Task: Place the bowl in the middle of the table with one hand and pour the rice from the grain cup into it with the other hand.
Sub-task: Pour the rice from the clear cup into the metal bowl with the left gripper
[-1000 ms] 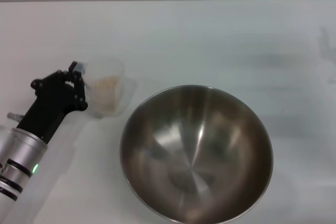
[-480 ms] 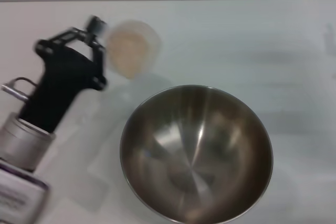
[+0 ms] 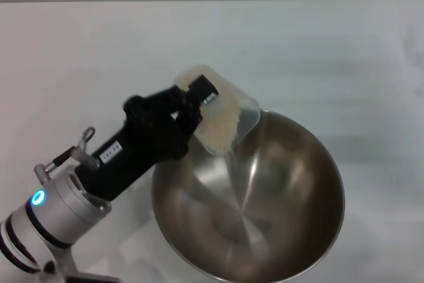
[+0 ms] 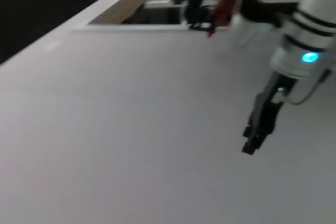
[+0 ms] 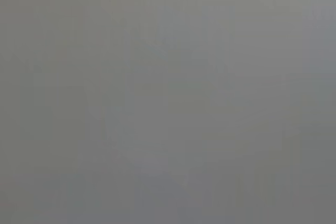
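White desk (image 3: 318, 44) near edge: left pincer (image 3: 199, 101) clasps tilted grain cup (image 3: 222, 120), light, rigid plastic, over steel bowl (image 3: 265, 197).

The bowl (image 3: 248, 193) sits on the table (image 3: 331, 44); the tilted grain cup (image 3: 222, 118), holding rice (image 3: 218, 127), hangs over its left rim

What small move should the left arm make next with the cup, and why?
Probably tip the grain cup a little further. The left gripper holds it tilted over the far-left rim of the bowl, yet the rice sits heaped inside the cup and the bowl looks empty.
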